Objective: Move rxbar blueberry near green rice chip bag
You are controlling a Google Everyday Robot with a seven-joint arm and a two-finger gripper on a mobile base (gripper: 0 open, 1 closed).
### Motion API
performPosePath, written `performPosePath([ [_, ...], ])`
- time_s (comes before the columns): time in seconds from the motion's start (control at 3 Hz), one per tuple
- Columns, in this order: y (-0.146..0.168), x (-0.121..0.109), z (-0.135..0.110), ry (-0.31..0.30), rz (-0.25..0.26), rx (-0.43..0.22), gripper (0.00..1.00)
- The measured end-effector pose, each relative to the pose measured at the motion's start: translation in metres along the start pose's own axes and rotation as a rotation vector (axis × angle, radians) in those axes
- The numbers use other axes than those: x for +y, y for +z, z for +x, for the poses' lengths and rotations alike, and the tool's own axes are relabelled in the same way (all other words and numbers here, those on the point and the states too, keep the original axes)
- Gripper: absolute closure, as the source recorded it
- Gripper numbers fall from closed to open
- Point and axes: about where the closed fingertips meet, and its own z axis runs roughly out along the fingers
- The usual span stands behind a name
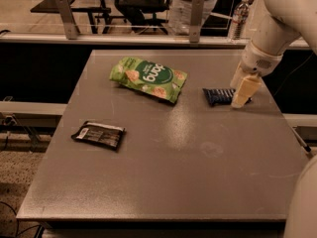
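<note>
The green rice chip bag (pixel 148 78) lies flat on the grey table (pixel 168 162), towards the back centre. The rxbar blueberry (pixel 218 96), a small dark navy wrapper, lies to the right of the bag with a small gap between them. My gripper (pixel 242 94) hangs from the white arm at the right and sits at the bar's right end, its pale fingers (pixel 244 90) pointing down to the table and covering that end of the bar.
A black wrapper with a white label end (pixel 99 134) lies at the left front of the table. A rail with metal posts (pixel 195 14) and a water bottle (pixel 239 17) stand behind the table. The white arm (pixel 285 19) fills the right side.
</note>
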Motion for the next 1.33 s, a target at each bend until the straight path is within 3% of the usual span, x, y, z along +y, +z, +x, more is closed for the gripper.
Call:
performPosePath([
  [0.67, 0.003, 0.000, -0.017, -0.009, -0.014, -0.005, 0.88],
  [1.0, -0.007, -0.004, -0.040, -0.003, 0.018, -0.023, 1.00],
  [1.33, -0.011, -0.007, -0.061, 0.001, 0.033, -0.044, 1.00],
])
